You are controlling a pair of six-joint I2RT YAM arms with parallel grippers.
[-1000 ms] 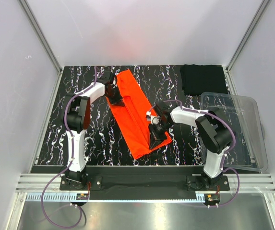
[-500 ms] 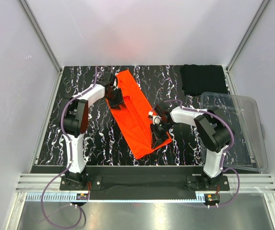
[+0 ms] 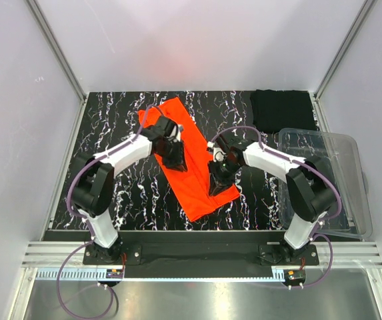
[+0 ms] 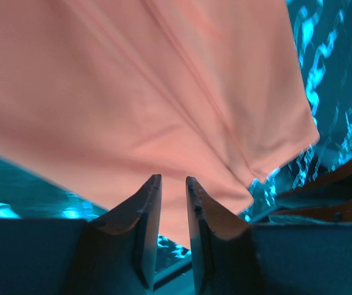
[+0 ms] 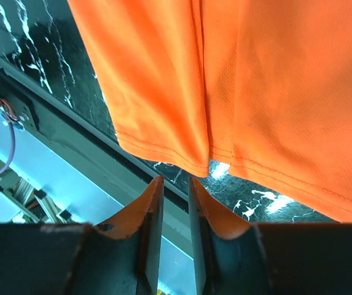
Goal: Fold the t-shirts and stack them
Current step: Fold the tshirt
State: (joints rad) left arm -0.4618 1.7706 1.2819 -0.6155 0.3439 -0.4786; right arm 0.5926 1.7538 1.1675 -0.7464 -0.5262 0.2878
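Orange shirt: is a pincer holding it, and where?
No. The left pincer and right pincer are slightly open near the orange shirt, no cloth between their fingers.

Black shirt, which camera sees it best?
The top camera. It shows the whole black shirt lying at the far right corner of the table, next to the clear bin. Both wrist cameras show only the orange shirt, never the black one.

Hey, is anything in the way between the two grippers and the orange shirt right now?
Nothing visible. The left gripper and the right gripper are both right at the orange shirt, and no other object lies between them and the cloth.
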